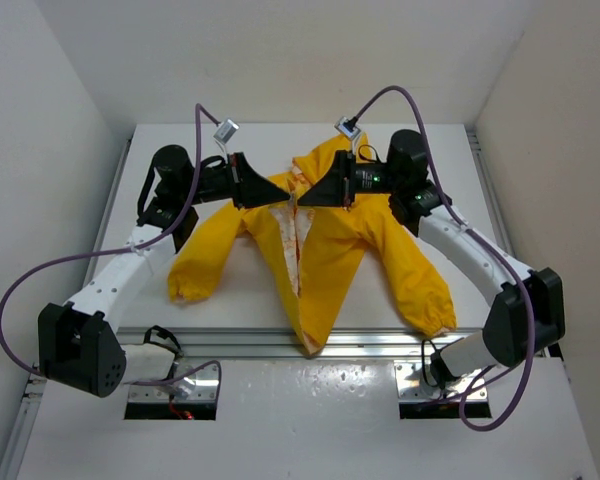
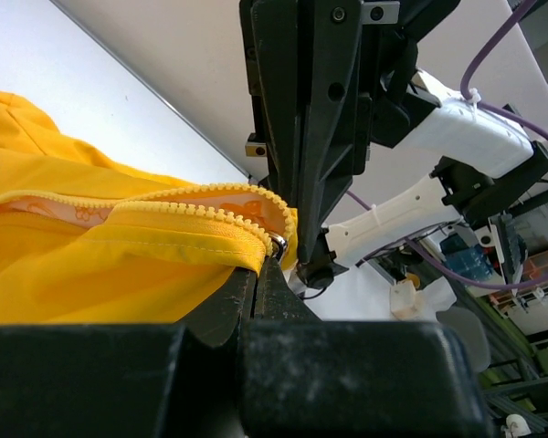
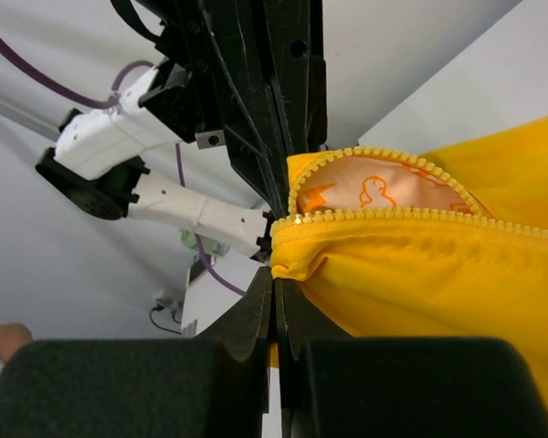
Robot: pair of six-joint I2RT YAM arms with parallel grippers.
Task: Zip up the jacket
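The yellow jacket lies spread on the white table, front open down the middle, with pale orange-patterned lining showing. Both grippers meet nose to nose over its upper front. My left gripper is shut, its tips pinching the jacket's zipper edge right beside the small metal slider. My right gripper is shut on the yellow fabric just under the zipper teeth. The zipper is open; the teeth part right from the tips.
The jacket's sleeves spread to both sides. Its hem hangs over the table's front rail. White walls close in the table on left, right and back. A fingertip shows at the lower left of the right wrist view.
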